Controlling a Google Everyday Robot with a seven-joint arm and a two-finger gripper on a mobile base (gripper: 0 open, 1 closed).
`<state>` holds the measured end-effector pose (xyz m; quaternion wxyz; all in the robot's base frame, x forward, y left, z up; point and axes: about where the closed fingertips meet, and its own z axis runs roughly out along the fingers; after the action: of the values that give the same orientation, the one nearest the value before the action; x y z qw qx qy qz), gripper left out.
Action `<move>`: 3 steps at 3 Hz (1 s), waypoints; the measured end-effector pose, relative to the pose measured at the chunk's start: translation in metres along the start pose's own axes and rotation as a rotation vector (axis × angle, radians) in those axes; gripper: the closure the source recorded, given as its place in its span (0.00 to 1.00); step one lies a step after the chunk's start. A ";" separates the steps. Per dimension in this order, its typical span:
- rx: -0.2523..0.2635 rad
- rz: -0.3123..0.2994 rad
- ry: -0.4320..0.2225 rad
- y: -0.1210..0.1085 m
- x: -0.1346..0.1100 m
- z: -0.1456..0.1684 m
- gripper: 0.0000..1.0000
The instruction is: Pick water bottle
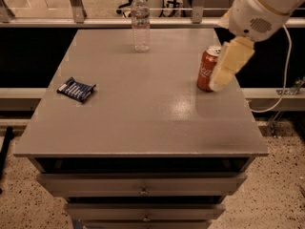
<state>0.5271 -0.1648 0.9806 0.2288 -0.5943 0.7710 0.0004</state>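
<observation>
Holds hand [229, 65] well right of bottle [140, 20], partly hiding can [205, 74], poised for reaching; empty, how open unclear.

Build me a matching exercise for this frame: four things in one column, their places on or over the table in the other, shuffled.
Things: 1 water bottle; 2 red can; 3 dark blue packet; 4 gripper.
Places: a picture-left side of the table, lying flat; b far edge, upright; c above the right side, overlapping the can in view; d right side, upright.
Pairs: 1-b; 2-d; 3-a; 4-c.
</observation>
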 end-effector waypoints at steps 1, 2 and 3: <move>0.017 0.033 -0.118 -0.034 -0.057 0.024 0.00; 0.020 0.034 -0.127 -0.035 -0.058 0.023 0.00; 0.045 0.081 -0.188 -0.051 -0.074 0.034 0.00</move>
<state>0.5997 -0.1025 0.9902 0.3132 -0.5546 0.7694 0.0482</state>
